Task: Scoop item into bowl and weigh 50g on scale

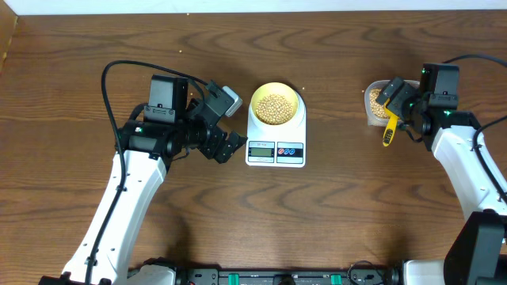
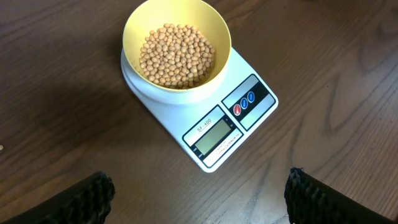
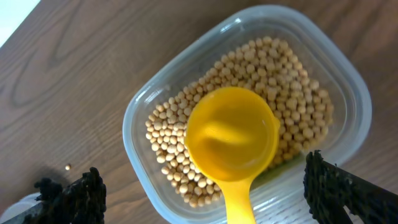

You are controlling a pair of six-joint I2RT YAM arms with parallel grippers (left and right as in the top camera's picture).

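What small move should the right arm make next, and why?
Probably close the right fingers on the handle of the yellow scoop: they stand open on both sides of it, and the scoop lies empty on the beans in the clear container.

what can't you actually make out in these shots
Reading on the display of the scale: too small in overhead, no digits legible in left wrist view.
Handle end of the yellow scoop: cut off by the bottom edge in right wrist view; its cup is under the right gripper in overhead.
A pale object in right wrist view's bottom-left corner: cut off by the edge.
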